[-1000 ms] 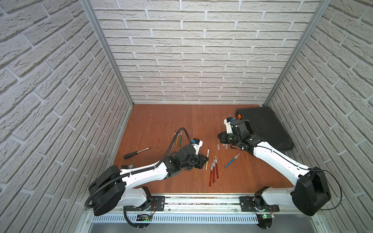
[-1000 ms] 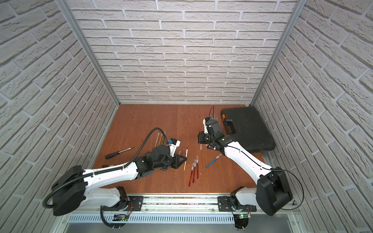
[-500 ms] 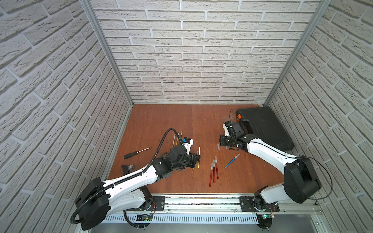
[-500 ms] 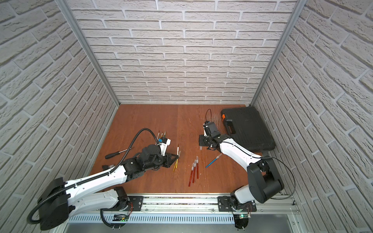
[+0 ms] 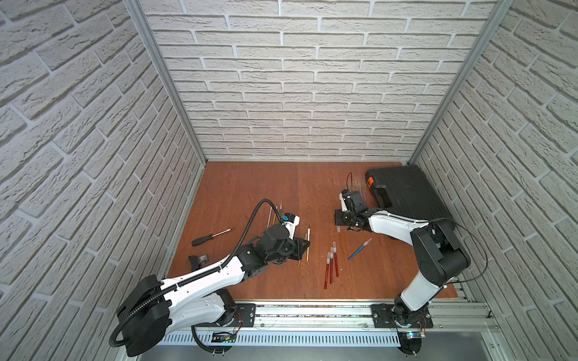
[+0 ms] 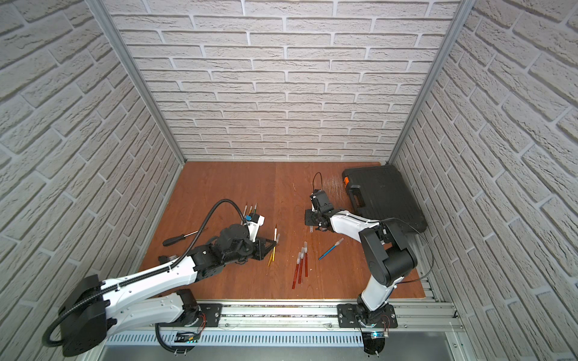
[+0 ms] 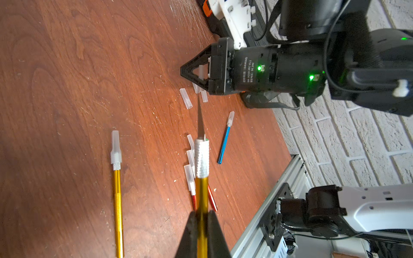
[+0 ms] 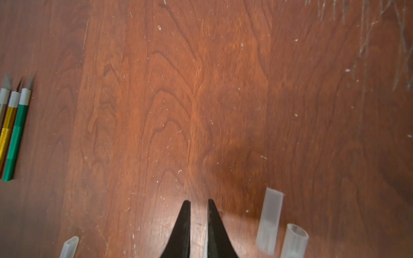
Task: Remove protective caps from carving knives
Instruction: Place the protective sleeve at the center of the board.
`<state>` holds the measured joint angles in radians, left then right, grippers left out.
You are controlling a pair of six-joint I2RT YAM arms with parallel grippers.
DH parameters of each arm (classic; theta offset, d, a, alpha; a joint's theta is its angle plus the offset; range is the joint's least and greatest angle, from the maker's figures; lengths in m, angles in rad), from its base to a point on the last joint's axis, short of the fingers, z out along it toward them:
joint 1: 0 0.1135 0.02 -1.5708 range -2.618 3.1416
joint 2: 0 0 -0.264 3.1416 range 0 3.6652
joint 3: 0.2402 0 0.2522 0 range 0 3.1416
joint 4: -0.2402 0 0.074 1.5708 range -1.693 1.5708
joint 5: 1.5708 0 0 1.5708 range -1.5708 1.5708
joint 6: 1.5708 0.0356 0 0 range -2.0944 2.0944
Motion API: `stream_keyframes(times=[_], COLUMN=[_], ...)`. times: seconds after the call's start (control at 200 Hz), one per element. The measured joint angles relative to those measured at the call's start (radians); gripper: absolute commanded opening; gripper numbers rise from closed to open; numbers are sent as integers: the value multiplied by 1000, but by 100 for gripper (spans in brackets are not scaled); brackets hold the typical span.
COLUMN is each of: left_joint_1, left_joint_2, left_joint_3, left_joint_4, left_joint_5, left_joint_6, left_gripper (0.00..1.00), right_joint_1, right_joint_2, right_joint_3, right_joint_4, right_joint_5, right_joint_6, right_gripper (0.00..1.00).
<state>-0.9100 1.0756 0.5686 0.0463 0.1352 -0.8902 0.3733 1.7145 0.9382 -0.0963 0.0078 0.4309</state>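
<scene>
Left gripper (image 7: 202,215) clamps gold knife (image 7: 201,189) by handle, blade bare. Right gripper (image 5: 338,218), at its 2 o'clock in a top view, pinches a cap (image 7: 201,72), probably to drop by loose caps (image 7: 186,98).

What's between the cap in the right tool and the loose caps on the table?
Nothing visible. The right tool grips the cap low over the table; the loose caps lie beside it on bare wood. The gold knife in the left tool sits apart in both top views.
</scene>
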Motion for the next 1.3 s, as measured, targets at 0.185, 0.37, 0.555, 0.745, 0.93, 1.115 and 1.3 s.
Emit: stream_keyframes(times=[0.185, 0.37, 0.555, 0.745, 0.93, 1.115, 1.3], left_joint_1=[0, 0, 0, 0, 0, 0, 10], left_joint_2=[0, 0, 0, 2, 4, 4, 5], left_joint_3=[-5, -5, -5, -5, -8, -10, -10], left_joint_4=[0, -1, 0, 0, 1, 1, -24], left_joint_5=[0, 1, 1, 1, 2, 1, -3], left_joint_6=[0, 0, 0, 0, -1, -1, -1], left_gripper=[0, 0, 0, 0, 0, 0, 0], right_joint_1=[-5, -15, -26, -29, -32, -33, -34], right_joint_2=[30, 31, 44, 48, 48, 47, -9], right_joint_3=[0, 0, 0, -14, -19, -21, -21], right_joint_4=[43, 62, 73, 79, 83, 83, 21], right_joint_5=[12, 26, 38, 44, 48, 44, -5], right_joint_6=[-2, -2, -2, -1, -2, -3, -18], right_gripper=[12, 13, 15, 21, 24, 25, 27])
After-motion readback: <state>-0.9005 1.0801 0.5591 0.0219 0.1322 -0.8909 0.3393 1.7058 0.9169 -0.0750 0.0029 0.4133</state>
